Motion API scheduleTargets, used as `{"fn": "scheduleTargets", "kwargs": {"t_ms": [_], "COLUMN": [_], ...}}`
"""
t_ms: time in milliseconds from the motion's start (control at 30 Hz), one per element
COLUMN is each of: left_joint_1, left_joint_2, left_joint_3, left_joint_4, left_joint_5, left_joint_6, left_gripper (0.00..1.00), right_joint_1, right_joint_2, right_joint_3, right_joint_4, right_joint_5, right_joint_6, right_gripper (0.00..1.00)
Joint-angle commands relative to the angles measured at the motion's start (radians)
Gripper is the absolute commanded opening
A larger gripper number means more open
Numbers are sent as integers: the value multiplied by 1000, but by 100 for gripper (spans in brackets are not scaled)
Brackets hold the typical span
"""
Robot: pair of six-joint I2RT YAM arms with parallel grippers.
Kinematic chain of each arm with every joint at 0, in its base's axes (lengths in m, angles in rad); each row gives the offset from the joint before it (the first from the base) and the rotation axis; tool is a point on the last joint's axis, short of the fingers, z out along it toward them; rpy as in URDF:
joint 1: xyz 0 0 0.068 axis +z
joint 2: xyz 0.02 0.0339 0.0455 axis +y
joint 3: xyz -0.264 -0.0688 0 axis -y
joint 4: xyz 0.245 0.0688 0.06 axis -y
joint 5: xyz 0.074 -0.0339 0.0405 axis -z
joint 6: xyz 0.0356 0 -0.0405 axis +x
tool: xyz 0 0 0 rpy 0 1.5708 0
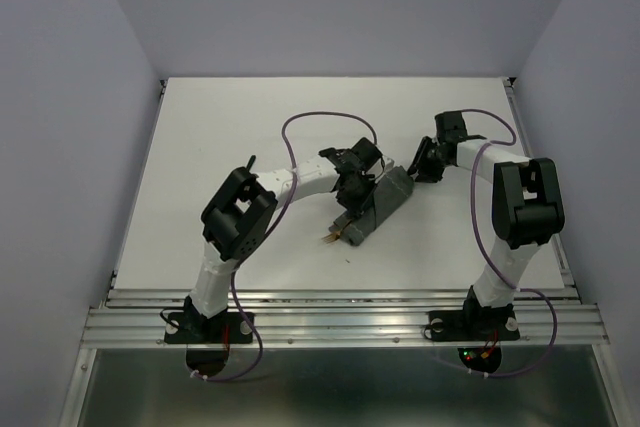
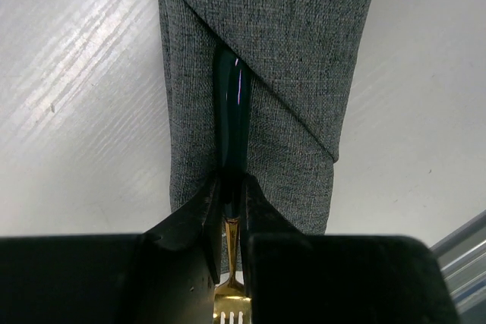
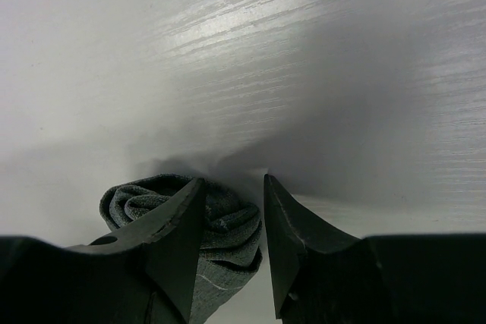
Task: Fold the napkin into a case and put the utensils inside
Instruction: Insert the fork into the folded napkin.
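The napkin, folded into a narrow grey case (image 1: pixel 385 202), lies slanted mid-table. In the left wrist view the case (image 2: pixel 296 51) shows a diagonal fold forming a pocket. My left gripper (image 2: pixel 231 184) is shut on a fork (image 2: pixel 231 111) at the base of its dark green handle; the handle's tip sits under the fold and the gold tines point back toward me. From above, the left gripper (image 1: pixel 347 209) hangs over the case's near end, the tines (image 1: pixel 331 236) sticking out. My right gripper (image 3: pixel 231 180) is open at the far end, astride the rolled cloth (image 3: pixel 228 229).
Purple cables (image 1: pixel 320 117) loop over both arms above the white table (image 1: pixel 200 147). An aluminium rail (image 1: pixel 340 312) runs along the near edge. Pale walls close in the left, right and back sides.
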Motion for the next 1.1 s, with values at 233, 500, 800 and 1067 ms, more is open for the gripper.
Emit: {"fn": "scheduleTargets", "kwargs": {"t_ms": [233, 500, 800, 1067], "left_joint_1": [-7, -7, -5, -5], "left_joint_2": [26, 71, 118, 134], "left_joint_3": [101, 168, 259, 280], "left_joint_4": [-42, -55, -76, -88], "left_joint_5": [-20, -21, -26, -44], "left_joint_6": [-5, -5, 9, 21], "left_gripper": [0, 0, 0, 6], "right_joint_1": [33, 62, 72, 72], "right_joint_2": [-19, -37, -71, -88], "right_joint_3": [-15, -43, -86, -110], "right_joint_4": [12, 20, 27, 32], "right_joint_5": [-25, -31, -34, -38], "right_joint_6": [0, 0, 6, 7], "right_gripper": [42, 42, 42, 42]}}
